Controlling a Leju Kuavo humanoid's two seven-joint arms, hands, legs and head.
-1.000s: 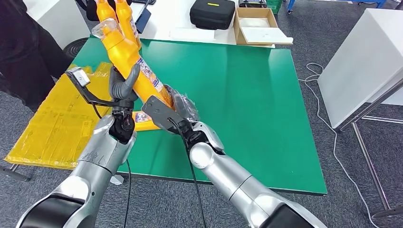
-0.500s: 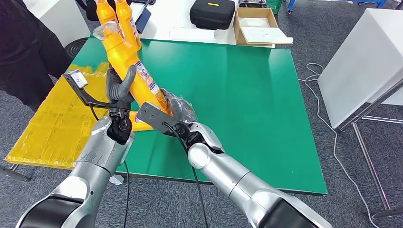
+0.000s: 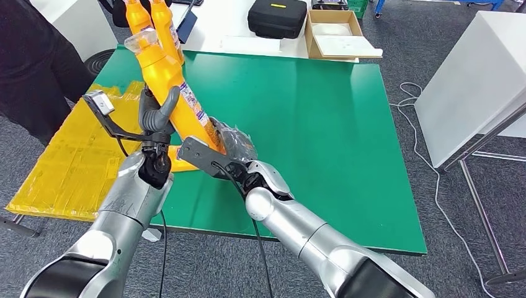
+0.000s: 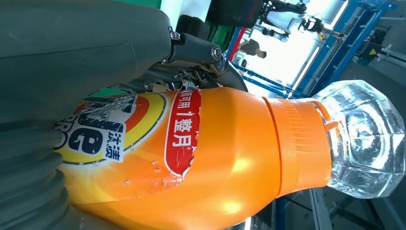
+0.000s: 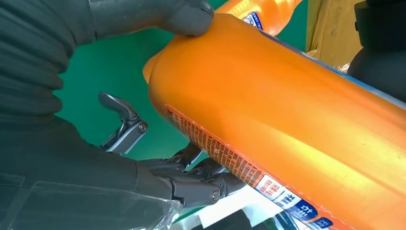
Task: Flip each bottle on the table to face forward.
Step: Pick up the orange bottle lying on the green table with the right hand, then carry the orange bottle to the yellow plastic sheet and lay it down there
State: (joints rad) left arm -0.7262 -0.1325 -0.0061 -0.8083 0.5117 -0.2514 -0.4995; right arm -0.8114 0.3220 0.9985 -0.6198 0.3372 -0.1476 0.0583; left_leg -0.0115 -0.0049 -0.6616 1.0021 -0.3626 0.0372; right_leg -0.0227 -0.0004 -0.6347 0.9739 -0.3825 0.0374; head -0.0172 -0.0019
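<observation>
I've got the orange bottle (image 3: 177, 93) up off the green worktop (image 3: 310, 124), held by both hands and tilted, w/ its clear faceted cap (image 3: 141, 41) at the high end, leaning away from me over the worktop's left part. Left hand (image 3: 158, 112) grips the bottle mid-body; thumb lies across the label side, fingers (image 4: 196, 50) clamped round the far side. In left wrist view the label w/ red band faces the camera and the clear cap sits on an orange collar. Right hand (image 3: 232, 144) holds the bottle's lower end; in right wrist view the thumb (image 5: 158, 14) presses on the bottle's base edge and the dark fingers (image 5: 201, 179) curl under the body, so they're clamped on it too. That lower end is well above the worktop's left-front part.

A 2nd orange bottle (image 3: 186, 158) lies flat on the worktop below the held one, between my two wrists, mostly hidden. Two more orange bottles (image 3: 152, 18) are past the held bottle, at the worktop's far left corner, necks up.

Yellow sheet (image 3: 74, 161) lies on the left part of the worktop. Beyond the worktop's far edge: a black case (image 3: 276, 17) and an open cardboard box (image 3: 335, 34). A person in dark clothes (image 3: 31, 62) stands left of the worktop.
</observation>
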